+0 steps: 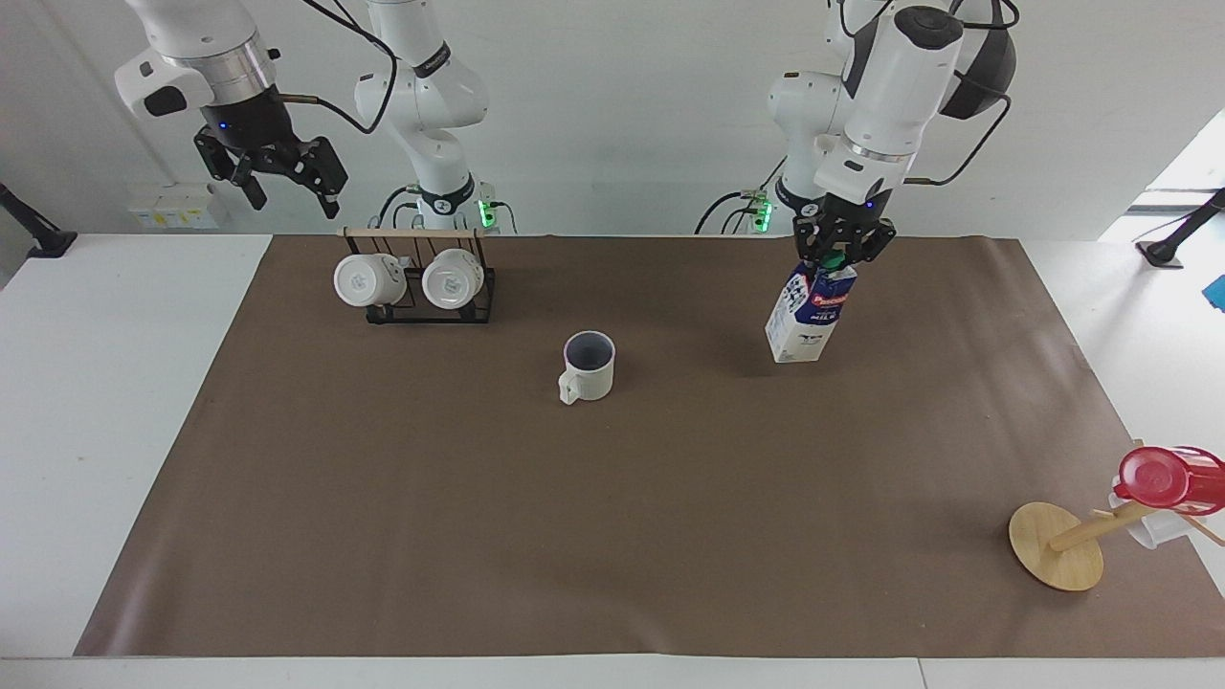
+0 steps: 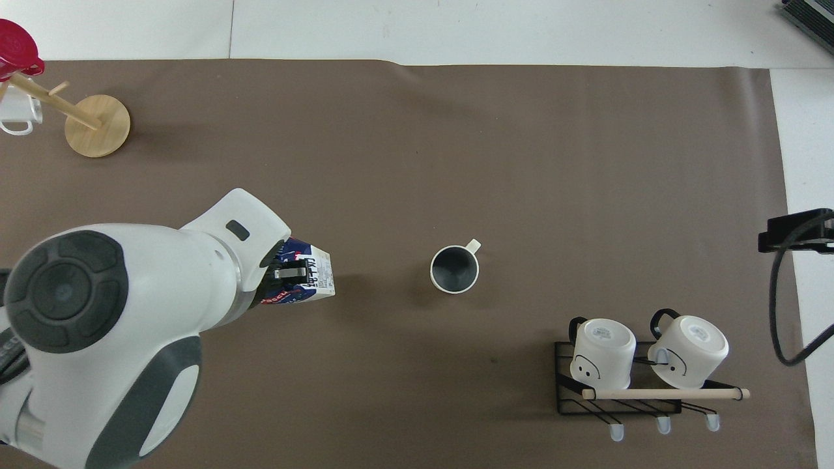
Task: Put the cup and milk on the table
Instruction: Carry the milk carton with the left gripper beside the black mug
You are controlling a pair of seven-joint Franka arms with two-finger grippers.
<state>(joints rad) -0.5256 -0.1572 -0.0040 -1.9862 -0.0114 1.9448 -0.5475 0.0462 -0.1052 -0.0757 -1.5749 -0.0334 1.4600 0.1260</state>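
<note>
While the right tool (image 1: 278, 177) waited open above the bench (image 1: 115, 402), the left tool (image 1: 842, 251) gripped the blue-and-white gable-top milk carton (image 1: 810, 313) by its top, carrying it toward the cream ceramic mug (image 1: 588, 366).

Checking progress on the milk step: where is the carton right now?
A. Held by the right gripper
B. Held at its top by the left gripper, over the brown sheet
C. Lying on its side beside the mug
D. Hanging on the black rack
B: the left gripper is shut on the top of the milk carton over the brown sheet, between the mug and the left arm's end.
</note>
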